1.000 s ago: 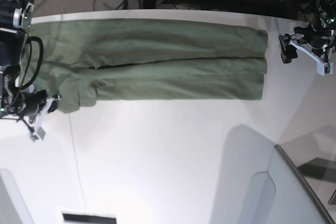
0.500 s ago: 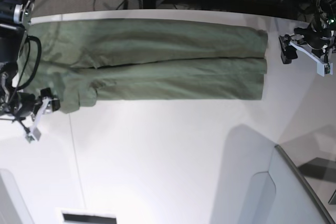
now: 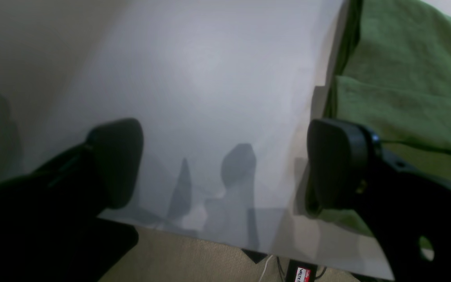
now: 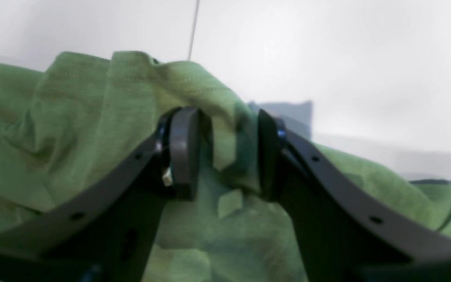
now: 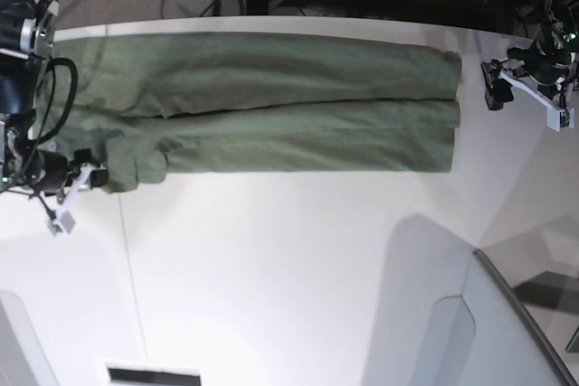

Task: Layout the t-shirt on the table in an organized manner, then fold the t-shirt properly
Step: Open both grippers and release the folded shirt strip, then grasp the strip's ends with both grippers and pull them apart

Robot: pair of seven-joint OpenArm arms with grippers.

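The t-shirt (image 5: 271, 101) lies folded lengthwise along the table's (image 5: 298, 277) far edge. My right gripper (image 4: 223, 154), released a moment ago, is closing again around a bunched corner; left gripper (image 3: 225, 164) stays wide apart, empty.

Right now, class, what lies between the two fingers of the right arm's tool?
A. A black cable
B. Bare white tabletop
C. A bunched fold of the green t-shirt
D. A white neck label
C: in the right wrist view, a ridge of the t-shirt stands between the right tool fingers.
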